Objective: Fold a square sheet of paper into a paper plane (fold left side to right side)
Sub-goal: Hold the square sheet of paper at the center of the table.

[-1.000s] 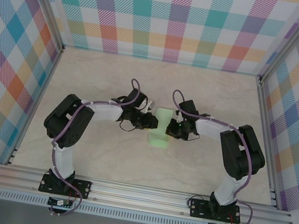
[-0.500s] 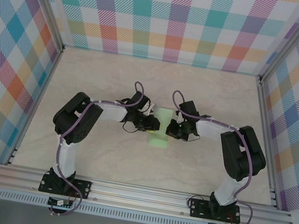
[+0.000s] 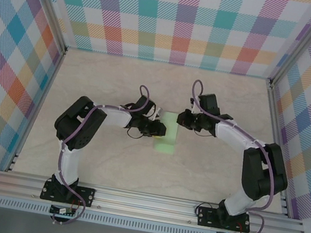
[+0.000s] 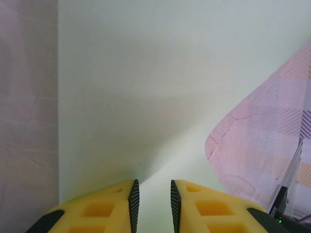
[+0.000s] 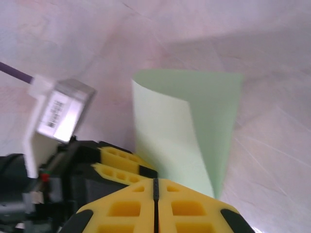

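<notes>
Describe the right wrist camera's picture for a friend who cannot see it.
A pale green sheet of paper, folded loosely over itself, lies on a marbled table. The right end effector, yellow and shut tight, sits at the bottom of the picture in front of the paper, and the left end effector is at the paper's left edge, coming from the lower left.

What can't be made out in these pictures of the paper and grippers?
- Top view: the paper is too small to show its crease, and the left gripper covers its left edge.
- Left wrist view: whether the fingers touch the paper; its far end is cut off by the frame.
- Right wrist view: the paper's near end, hidden behind the right gripper.
</notes>
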Robot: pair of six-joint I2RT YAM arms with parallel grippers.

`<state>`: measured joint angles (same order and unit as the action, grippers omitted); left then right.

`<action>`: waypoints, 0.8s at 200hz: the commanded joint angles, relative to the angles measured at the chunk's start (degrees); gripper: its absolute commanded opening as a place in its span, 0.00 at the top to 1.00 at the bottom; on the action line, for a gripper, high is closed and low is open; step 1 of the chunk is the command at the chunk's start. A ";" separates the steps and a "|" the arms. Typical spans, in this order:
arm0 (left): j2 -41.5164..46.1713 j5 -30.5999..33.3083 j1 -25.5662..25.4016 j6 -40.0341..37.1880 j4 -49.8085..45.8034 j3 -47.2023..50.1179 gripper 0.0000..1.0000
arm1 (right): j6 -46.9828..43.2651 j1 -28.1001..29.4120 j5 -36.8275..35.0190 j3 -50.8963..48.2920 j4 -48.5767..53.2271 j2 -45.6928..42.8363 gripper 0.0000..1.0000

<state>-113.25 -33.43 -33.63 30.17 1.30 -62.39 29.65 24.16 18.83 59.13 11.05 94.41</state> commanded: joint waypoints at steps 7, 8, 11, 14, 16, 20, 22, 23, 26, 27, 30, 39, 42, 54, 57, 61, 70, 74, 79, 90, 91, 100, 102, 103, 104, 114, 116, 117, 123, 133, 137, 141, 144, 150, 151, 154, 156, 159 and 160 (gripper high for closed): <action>-2.22 1.96 -1.26 -1.00 -5.52 1.68 0.74 | 0.31 1.09 5.70 2.61 -3.34 5.44 0.92; -2.18 1.96 -1.26 -1.00 -5.52 1.67 0.74 | 0.36 1.12 5.74 2.72 -3.37 5.66 0.92; -2.22 2.03 -1.27 -1.06 -5.53 1.66 0.74 | 0.47 1.22 5.90 2.96 -3.63 6.16 0.92; -2.21 2.05 -1.27 -1.00 -5.56 1.66 0.74 | 0.57 1.40 6.09 3.16 -3.89 6.67 0.92; -2.19 2.05 -1.31 -1.04 -5.60 1.57 0.74 | 0.65 1.48 6.10 3.29 -3.99 6.97 0.92; -2.15 2.09 -1.35 -1.01 -5.61 1.55 0.74 | 0.82 1.65 6.35 3.62 -4.19 7.59 0.92; -2.11 2.13 -1.35 -1.02 -5.67 1.56 0.74 | 0.89 1.69 6.45 3.73 -4.35 7.97 0.92; -2.08 2.13 -1.35 -1.01 -5.68 1.52 0.74 | 0.91 1.73 6.51 3.76 -4.40 8.15 0.92; -2.14 2.14 -1.43 -1.00 -5.76 1.50 0.74 | 0.93 1.80 6.59 4.08 -4.52 8.71 0.92; -2.10 2.18 -1.44 -0.99 -5.77 1.49 0.74 | 0.94 1.83 6.58 4.16 -4.53 8.83 0.92; -2.13 2.18 -1.44 -1.03 -5.86 1.42 0.74 | 1.02 1.85 6.65 4.37 -4.62 9.32 0.92; -2.04 2.24 -1.48 -1.16 -6.00 1.31 0.74 | 1.20 1.91 6.75 5.29 -4.55 10.83 0.92; -2.01 2.19 -1.52 -1.25 -6.18 1.24 0.74 | 1.09 1.87 6.63 5.55 -4.60 11.39 0.92; -1.89 2.36 -1.61 -1.60 -6.55 1.09 0.74 | 0.61 1.85 5.62 6.64 -4.05 12.92 0.92; -1.89 2.40 -1.69 -1.69 -6.69 1.05 0.74 | 0.42 1.90 5.33 7.03 -3.88 13.25 0.92; -1.80 2.40 -1.68 -1.88 -6.80 1.04 0.74 | 0.16 1.86 4.83 7.51 -3.38 13.71 0.92; -1.67 2.44 -1.79 -2.21 -7.11 1.07 0.74 | -0.41 1.85 4.03 8.43 -2.65 14.73 0.93; -1.62 2.43 -1.84 -2.34 -7.18 1.04 0.74 | -0.69 1.89 3.65 8.85 -2.27 15.18 0.93; -1.54 2.44 -1.88 -2.43 -7.32 1.04 0.74 | -1.09 1.86 3.15 9.41 -1.70 15.71 0.92; -1.38 2.39 -1.90 -2.84 -7.32 1.19 0.74 | -1.69 1.87 2.27 10.30 -0.84 16.78 0.92; -1.37 2.40 -1.93 -2.84 -7.34 1.20 0.74 | -1.78 1.86 2.13 10.39 -0.71 16.86 0.92; -1.29 2.36 -1.97 -3.06 -7.24 1.38 0.74 | -2.16 1.92 1.35 11.18 0.32 17.86 0.93; -1.28 2.33 -2.03 -3.09 -7.29 1.39 0.74 | -2.21 1.89 1.27 11.33 0.56 17.96 0.93; -1.27 2.32 -2.05 -3.14 -7.28 1.44 0.74 | -2.22 1.92 1.24 11.43 0.60 18.11 0.93; -1.27 2.32 -2.05 -3.17 -7.28 1.46 0.74 | -2.22 1.93 1.18 11.52 0.75 18.23 0.93; -1.21 2.34 -2.03 -3.43 -7.34 1.57 0.74 | -2.25 1.86 0.80 12.24 1.76 19.27 0.93; -1.19 2.32 -2.05 -3.45 -7.29 1.64 0.74 | -2.23 1.90 0.71 12.34 1.91 19.48 0.93; -1.23 2.32 -2.05 -3.45 -7.29 1.65 0.74 | -2.23 1.88 0.65 12.42 1.98 19.58 0.92; -1.18 2.31 -2.10 -3.45 -7.34 1.73 0.74 | -2.15 1.86 0.51 12.71 2.42 20.15 0.92; -1.14 2.25 -2.13 -3.54 -7.20 1.92 0.74 | -2.16 1.85 0.27 13.02 2.59 20.80 0.92; -1.17 2.23 -2.14 -3.58 -7.20 1.91 0.74 | -2.14 1.90 0.10 13.02 2.62 21.04 0.92; -1.26 2.22 -2.14 -3.61 -7.20 2.00 0.74 | -2.12 1.87 -0.08 13.11 2.62 21.23 0.93; -1.27 2.23 -2.14 -3.62 -7.19 2.01 0.74 | -2.18 1.90 -0.15 13.16 2.58 21.37 0.92; -1.26 2.17 -2.23 -3.68 -7.10 2.09 0.74 | -2.21 1.86 -0.28 13.29 2.72 21.72 0.92; -1.26 2.15 -2.23 -3.61 -7.10 2.09 0.74 | -2.26 1.86 -0.33 13.33 2.73 21.79 0.92; -1.27 2.14 -2.23 -3.56 -7.07 2.10 0.74 | -2.28 1.88 -0.43 13.50 2.79 21.92 0.92; -1.29 2.10 -2.23 -3.55 -7.09 2.14 0.74 | -2.31 1.88 -0.45 13.54 2.91 22.06 0.92; -1.25 2.09 -2.22 -3.54 -7.02 2.18 0.74 | -2.42 1.89 -0.54 13.69 3.12 22.23 0.92; -1.26 2.07 -2.23 -3.54 -7.02 2.18 0.74 | -2.46 1.91 -0.54 13.75 3.16 22.31 0.92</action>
<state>-113.01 -32.42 -34.11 27.73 0.40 -62.61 29.02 25.93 19.44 70.96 11.68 114.85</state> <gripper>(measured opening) 0.263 0.078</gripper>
